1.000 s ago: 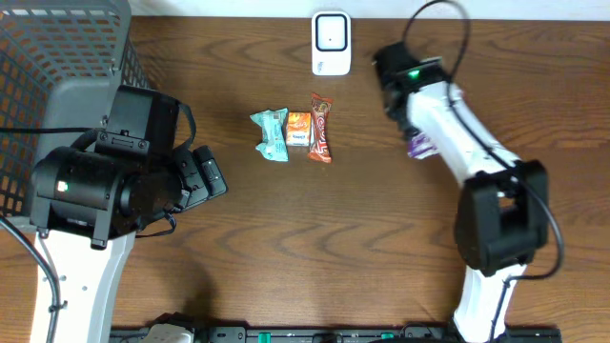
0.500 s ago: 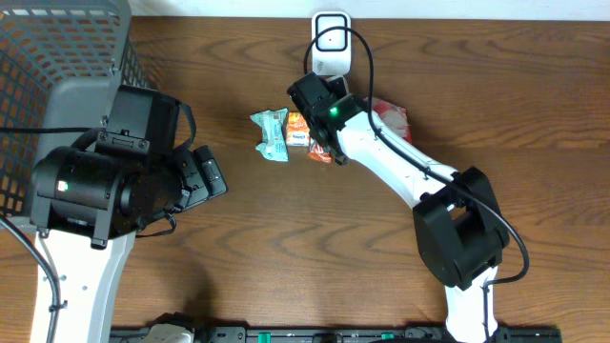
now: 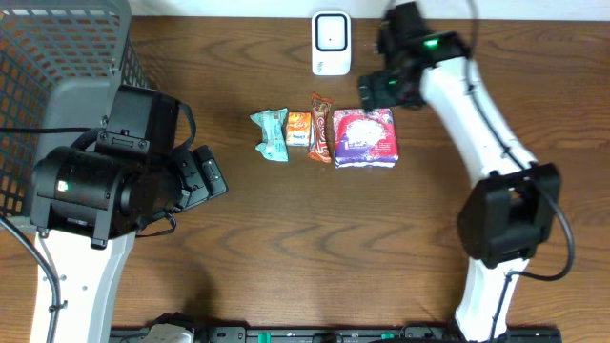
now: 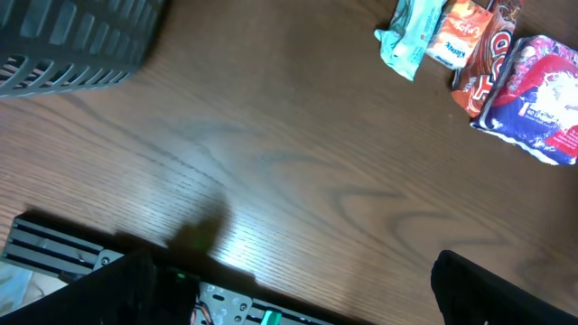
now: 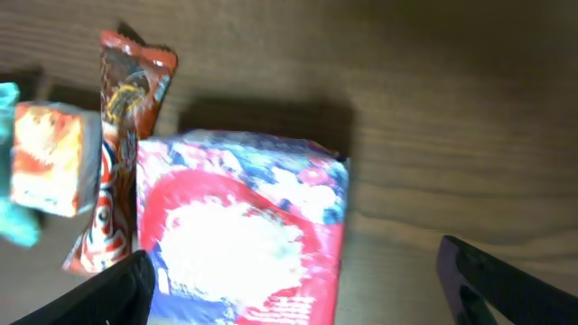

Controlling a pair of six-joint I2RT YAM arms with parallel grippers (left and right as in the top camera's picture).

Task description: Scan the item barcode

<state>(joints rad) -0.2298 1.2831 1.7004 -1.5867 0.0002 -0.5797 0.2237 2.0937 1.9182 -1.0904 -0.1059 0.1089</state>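
red-purple packet [image 3: 365, 138], print blurred, perhaps unreadable

no legible text: print on the teal wrapper [image 3: 271, 133], orange packet [image 3: 298, 129], red-brown bar [image 3: 321, 129] and red-and-purple pack [image 3: 365, 137] too blurred to read.

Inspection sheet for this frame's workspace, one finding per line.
Surface: brown wooden table, no spills seen.
Job's things: white barcode scanner at far edge; purple-and-red snack packet lying flat, unheld, ending a row with red-brown bar wrapper, small orange packet and teal wrapper.
Clutter: grey mesh basket, far left corner.
End effectors: left end effector open, empty; right end effector open above the snack packet.
Cables: black cable by left arm.
Surroundings: black rail along near edge.
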